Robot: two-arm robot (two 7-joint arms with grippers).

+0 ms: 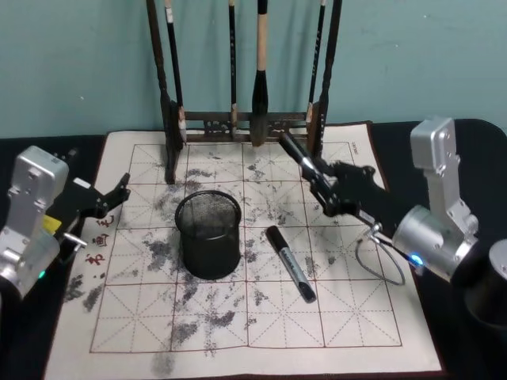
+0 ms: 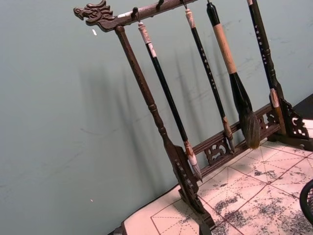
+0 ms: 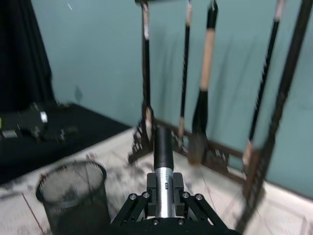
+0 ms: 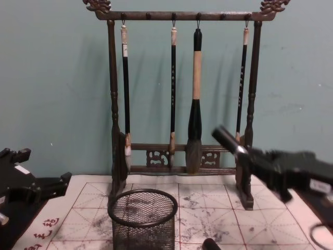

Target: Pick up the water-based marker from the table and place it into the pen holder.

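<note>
Closest to us, the right gripper [image 3: 165, 198] has its black fingers clamped on the marker [image 3: 164, 147]. The marker is a smooth round stick with a silver-grey barrel in the grip and a black cap end sticking out past the fingertips. From the head view we see it held up off the table [image 1: 32, 146], tilted with the cap end toward the wooden brush rack [image 1: 245, 123]. It hangs above the far right part of the white felt mat [image 1: 348, 317], beyond and to the right of the pen holder [image 1: 208, 235].

The holder is a round cup of fine black wire mesh with a solid rim (we can see straight through its wall). It stands upright on the mat's red grid, among grey ink blots. A second marker [image 1: 290, 263], grey with black ends, lies flat just to the holder's right. The left gripper [image 1: 111, 198] sits at the mat's left edge with its fingers apart and holding nothing.
</note>
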